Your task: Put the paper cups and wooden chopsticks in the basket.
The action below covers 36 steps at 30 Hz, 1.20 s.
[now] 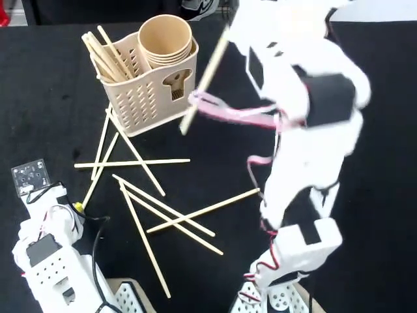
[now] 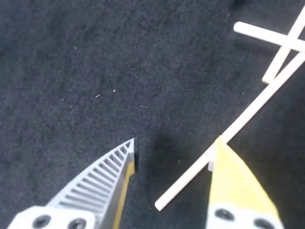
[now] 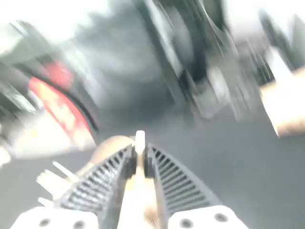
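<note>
You are mid-delivery. Your right arm (image 1: pixel 306 130) is raised over the far side of the surface (image 1: pixel 58 98), its jaws clamped on 1 chopstick (image 1: pixel 203 81). The chopstick hangs tilted just right of the basket (image 1: pixel 146 98), its low end beside the basket's right wall and not yet inside. As I judge it, the next move is to carry it left until it is over the open top and stand it more upright. Then part the jaws so it drops in. The cups (image 1: pixel 166 39) fill the right half, so aim for the left half.

The basket stands far left of centre. Its right half holds the cups, stacked. Its left half holds a bundle (image 1: pixel 107 55) of chopsticks leaning out to the left. With the cups stacked there, that part of the job looks done.

About 8 loose sticks (image 1: pixel 130 163) lie crossed on the surface between the basket and the arms. Your left arm (image 1: pixel 49 261) sits near left, jaws apart and low over the surface. 1 stick (image 2: pixel 248 114) runs past the tip of the yellow jaw, not gripped.
</note>
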Tool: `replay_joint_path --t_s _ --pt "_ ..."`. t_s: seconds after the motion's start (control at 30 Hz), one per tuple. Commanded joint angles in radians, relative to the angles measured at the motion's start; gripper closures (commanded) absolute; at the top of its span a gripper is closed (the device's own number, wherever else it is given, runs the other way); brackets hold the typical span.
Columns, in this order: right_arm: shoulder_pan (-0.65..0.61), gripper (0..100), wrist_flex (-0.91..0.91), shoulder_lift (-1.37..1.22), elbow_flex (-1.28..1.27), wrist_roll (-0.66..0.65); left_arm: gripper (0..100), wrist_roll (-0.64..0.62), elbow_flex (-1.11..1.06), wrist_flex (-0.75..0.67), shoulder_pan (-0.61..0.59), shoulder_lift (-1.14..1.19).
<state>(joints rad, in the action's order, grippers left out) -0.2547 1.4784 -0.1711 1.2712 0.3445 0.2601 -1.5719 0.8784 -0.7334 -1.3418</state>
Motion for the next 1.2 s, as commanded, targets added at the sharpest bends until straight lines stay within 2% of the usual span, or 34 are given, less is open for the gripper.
replay_joint_path --t_s 0.0,0.17,0.27,0.57,0.8,0.97,1.07,1.17 --pt "-0.124 98.7 -0.130 0.005 0.130 -0.021 75 0.006 0.004 -0.015 0.012 -0.002" --pt "-0.250 98.7 -0.396 -0.021 0.033 -0.034 75 0.006 0.004 -0.015 0.012 -0.002" --pt "-0.265 98.7 -0.557 -0.068 -0.047 -0.121 75 0.006 0.004 -0.015 0.012 -0.002" --pt "-0.267 98.7 -0.772 -0.240 -0.147 -0.250 75 0.006 0.004 -0.015 0.012 -0.002" --pt "-0.265 98.7 -0.792 -0.367 -0.139 -0.281 75 0.006 0.005 -0.009 0.012 -0.002" --pt "-0.272 98.0 -0.783 -0.367 -0.139 -0.327 75 0.006 0.008 -0.008 0.012 -0.002" --pt "-0.273 90.7 -0.750 -0.364 -0.139 -0.328 75 0.005 0.010 -0.008 0.010 -0.002" --pt "-0.285 76.6 -0.697 -0.364 -0.139 -0.334 75 0.002 0.012 -0.008 0.010 -0.002"
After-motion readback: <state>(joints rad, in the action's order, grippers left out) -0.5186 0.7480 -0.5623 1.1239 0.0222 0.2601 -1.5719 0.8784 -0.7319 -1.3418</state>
